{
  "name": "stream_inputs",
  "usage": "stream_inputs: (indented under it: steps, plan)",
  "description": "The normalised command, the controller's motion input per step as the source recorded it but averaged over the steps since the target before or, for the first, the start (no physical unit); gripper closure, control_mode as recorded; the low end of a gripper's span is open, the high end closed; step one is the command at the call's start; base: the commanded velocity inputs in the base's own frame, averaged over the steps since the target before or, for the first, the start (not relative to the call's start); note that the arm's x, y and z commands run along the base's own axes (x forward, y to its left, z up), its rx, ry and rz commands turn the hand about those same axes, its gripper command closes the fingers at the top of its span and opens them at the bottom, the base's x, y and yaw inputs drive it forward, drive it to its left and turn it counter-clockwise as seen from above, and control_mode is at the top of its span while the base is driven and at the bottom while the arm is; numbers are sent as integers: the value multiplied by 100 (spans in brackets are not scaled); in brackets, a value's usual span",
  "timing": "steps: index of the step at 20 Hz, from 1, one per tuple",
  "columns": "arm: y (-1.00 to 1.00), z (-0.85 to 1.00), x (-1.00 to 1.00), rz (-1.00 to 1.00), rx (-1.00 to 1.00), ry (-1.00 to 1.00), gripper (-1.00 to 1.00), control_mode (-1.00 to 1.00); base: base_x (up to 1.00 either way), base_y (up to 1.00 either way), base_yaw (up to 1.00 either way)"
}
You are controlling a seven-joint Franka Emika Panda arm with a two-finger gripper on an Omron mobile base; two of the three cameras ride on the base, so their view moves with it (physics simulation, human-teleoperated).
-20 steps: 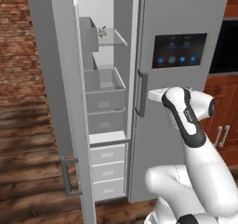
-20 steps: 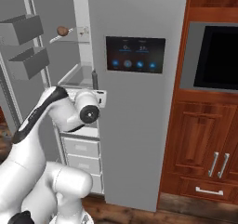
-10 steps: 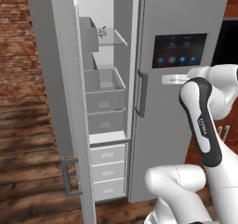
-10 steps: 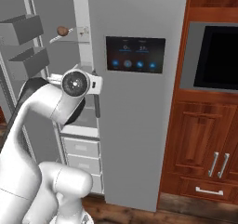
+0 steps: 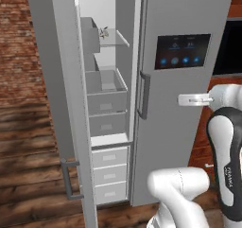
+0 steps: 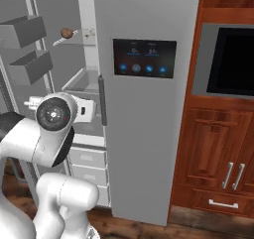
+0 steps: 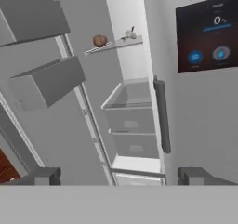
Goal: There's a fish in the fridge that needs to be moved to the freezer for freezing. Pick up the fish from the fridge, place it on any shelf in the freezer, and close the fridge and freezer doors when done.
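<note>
In the left base view, the narrow grey freezer (image 5: 106, 113) stands open, its plain grey door (image 5: 61, 94) swung out to the left; the wider grey door with the dark icon panel (image 5: 182, 94) is shut. The white gripper (image 5: 181, 99) hangs in front of that shut door, right of its bar handle (image 5: 142, 95). In the right base view, a tiny pale fish (image 6: 90, 34) lies on the short clear glass shelf (image 6: 74, 40) beside a brown round item (image 6: 67, 32). In the hand view, the dark fingertips (image 7: 46, 175) stand wide apart, holding nothing, with open room between them toward the freezer bins.
</note>
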Motion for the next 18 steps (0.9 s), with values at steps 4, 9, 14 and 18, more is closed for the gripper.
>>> stream_inputs:
  steps: [4,9,14,18]
  plan:
    - [62,-15,-100,0,3,-12,-100,-100,0,0,0]
    - [91,0,-79,-3,1,-31,-100,-100,0,0,0]
    - [100,0,-38,-6,0,-25,-100,-100,0,0,0]
    - [100,0,-21,-8,0,-19,-100,-100,0,0,0]
